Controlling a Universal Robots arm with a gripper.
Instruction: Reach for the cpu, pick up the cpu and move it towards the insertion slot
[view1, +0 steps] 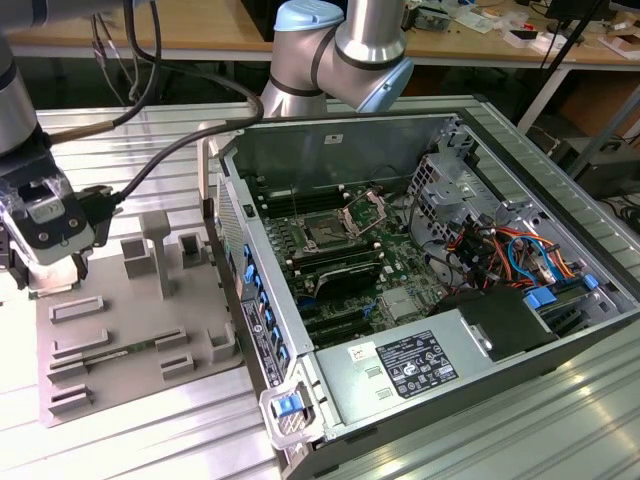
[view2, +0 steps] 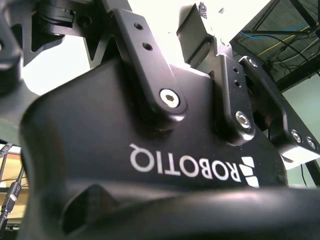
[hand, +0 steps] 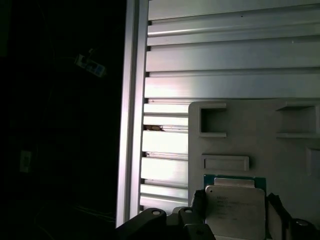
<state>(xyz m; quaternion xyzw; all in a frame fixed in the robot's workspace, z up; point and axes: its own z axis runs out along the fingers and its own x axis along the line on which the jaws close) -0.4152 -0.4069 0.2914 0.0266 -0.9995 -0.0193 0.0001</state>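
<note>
In the first wrist view the cpu, a silvery square chip with a green rim, sits between the two dark fingers of my gripper, which press on its two sides. The chip is just over the grey plastic tray. The exterior view has the gripper at its left, low over the tray's far left corner. The insertion slot, a dark square socket with a metal frame and raised lever, lies inside the open computer case, well off toward the exterior view's right.
The case's upright side wall stands between the tray and the green board. Raised posts rise from the tray. A thick cable trails from the wrist. The ribbed aluminium table ends at an edge beside the tray.
</note>
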